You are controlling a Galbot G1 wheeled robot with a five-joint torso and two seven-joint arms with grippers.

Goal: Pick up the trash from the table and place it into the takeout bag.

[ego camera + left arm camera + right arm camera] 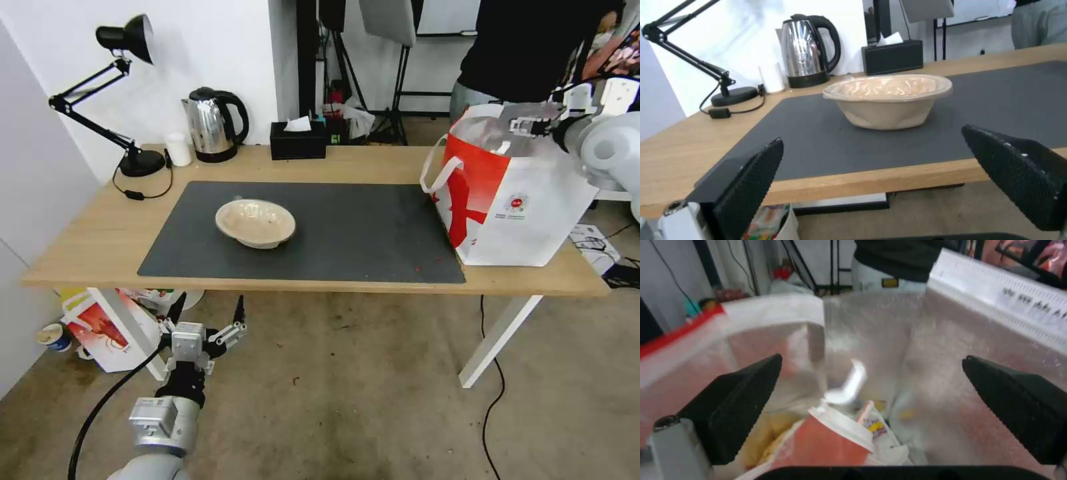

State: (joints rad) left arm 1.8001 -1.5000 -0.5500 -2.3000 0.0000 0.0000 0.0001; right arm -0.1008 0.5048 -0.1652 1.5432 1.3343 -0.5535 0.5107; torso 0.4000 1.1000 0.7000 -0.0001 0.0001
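Note:
A shallow beige paper bowl [255, 222] stands upright on the dark grey mat [373, 233], left of the table's [100, 240] middle. My left gripper [209, 303] is held open just above table height, before the table's front edge, in front of the bowl [889, 100] and apart from it, with nothing between its fingers [751, 186]. The white and red takeout bag [513, 193] stands open at the table's right end. My right gripper [527, 125] hovers open over the bag's mouth. Inside the foil lining [925, 350], under the right gripper [872, 358], a red drink cup [831, 440] with white lid lies tilted among other trash.
At the table's back stand a black desk lamp [127, 100], a small white cup [177, 149], a steel kettle [212, 125] and a black tissue box [298, 139]. A smaller red-and-white bag [107, 330] sits on the floor under the table's left end. A person stands behind the takeout bag.

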